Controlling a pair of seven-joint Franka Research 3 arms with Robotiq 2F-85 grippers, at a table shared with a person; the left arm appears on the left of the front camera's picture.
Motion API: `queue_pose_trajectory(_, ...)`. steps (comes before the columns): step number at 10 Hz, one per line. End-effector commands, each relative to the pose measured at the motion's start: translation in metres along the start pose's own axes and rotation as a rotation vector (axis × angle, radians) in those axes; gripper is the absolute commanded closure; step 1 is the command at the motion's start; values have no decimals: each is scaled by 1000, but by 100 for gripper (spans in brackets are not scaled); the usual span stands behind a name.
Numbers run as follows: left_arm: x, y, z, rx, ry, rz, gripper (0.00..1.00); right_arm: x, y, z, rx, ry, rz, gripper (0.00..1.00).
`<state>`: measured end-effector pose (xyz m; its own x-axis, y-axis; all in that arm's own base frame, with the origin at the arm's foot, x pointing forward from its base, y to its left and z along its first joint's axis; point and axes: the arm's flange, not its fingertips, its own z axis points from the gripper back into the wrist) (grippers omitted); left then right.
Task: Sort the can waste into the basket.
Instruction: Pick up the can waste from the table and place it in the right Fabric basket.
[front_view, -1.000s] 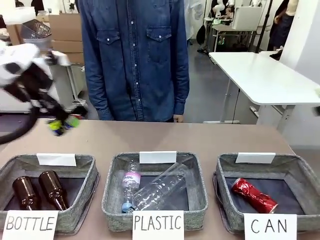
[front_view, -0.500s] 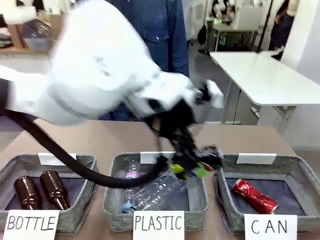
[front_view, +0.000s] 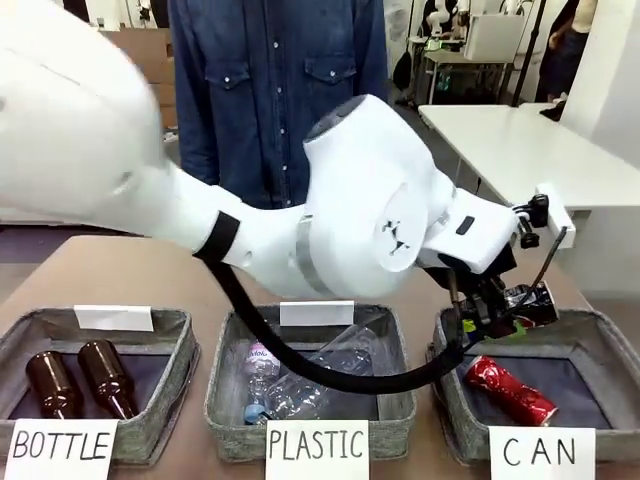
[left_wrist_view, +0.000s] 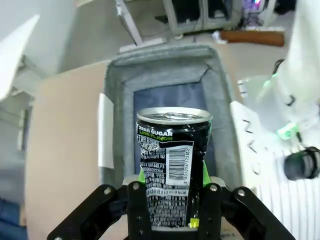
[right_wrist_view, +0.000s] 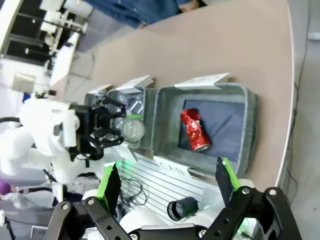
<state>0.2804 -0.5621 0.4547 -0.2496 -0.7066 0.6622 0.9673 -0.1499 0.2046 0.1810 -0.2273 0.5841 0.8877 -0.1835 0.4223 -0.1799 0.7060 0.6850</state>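
Front view: the left arm reaches across from picture left, its gripper (front_view: 497, 308) above the left rim of the basket (front_view: 590, 325) signed "CAN".
Left gripper: fingers clamped on the black can (front_view: 527, 300), which is tilted in the front view and off the basket floor.
Left wrist view: the black can (left_wrist_view: 172, 160) stands between the green pads (left_wrist_view: 205, 172), silver top towards the basket (left_wrist_view: 115, 100) beyond; barcode and "ZERO SUGAR" print face the camera.
Red can: the dented red can (front_view: 508, 390) lies on its side on the dark basket floor, well below the held can.
Right wrist view: the right gripper (right_wrist_view: 167, 182) has its fingers spread wide with nothing between them; the red can (right_wrist_view: 193, 130) lies in the basket (right_wrist_view: 250, 125) far below.
Other baskets: "PLASTIC" basket (front_view: 225, 385) holds clear bottles; "BOTTLE" basket (front_view: 175, 335) holds two brown bottles (front_view: 105, 380).
Person: a person in a denim shirt (front_view: 275, 90) stands at the far side of the table.
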Motion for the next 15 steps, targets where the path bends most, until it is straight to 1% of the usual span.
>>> queue_pose_trajectory(1, 2, 19, -12, -48, 21, 56, 61, -2, -1, 2, 0, -18, -8, 0)
queue_pose_trajectory(2, 0, 26, -15, -42, 24, 92, 61, -2, -1, 2, 0, -18, -8, 0)
queue_pose_trajectory(4, -3, 30, -15, -28, 34, 115, 61, -2, -1, 2, 0, -18, -8, 0)
queue_pose_trajectory(5, -5, 31, -14, -40, 40, 119, 2, -2, -1, 2, 0, -18, -8, 0)
queue_pose_trajectory(6, -5, 31, -12, -38, 41, 121, 2, -2, -1, 2, 0, -18, -8, 0)
queue_pose_trajectory(7, -5, 34, -9, -40, 35, 127, 0, -2, -1, 2, 0, -18, -8, 0)
queue_pose_trajectory(10, -7, 32, -7, -59, 18, 145, 0, -2, -1, 2, 0, -18, -8, 0)
queue_pose_trajectory(13, -11, 37, 0, -40, 17, 157, 0, -2, -1, 2, 0, -18, -8, 0)
queue_pose_trajectory(14, -13, 40, 6, -34, 35, 192, 0, -2, -1, 2, 0, -18, -8, 0)
queue_pose_trajectory(15, -16, 46, 20, -65, 96, 257, 0, -3, -2, 3, 4, -10, -3, 0)
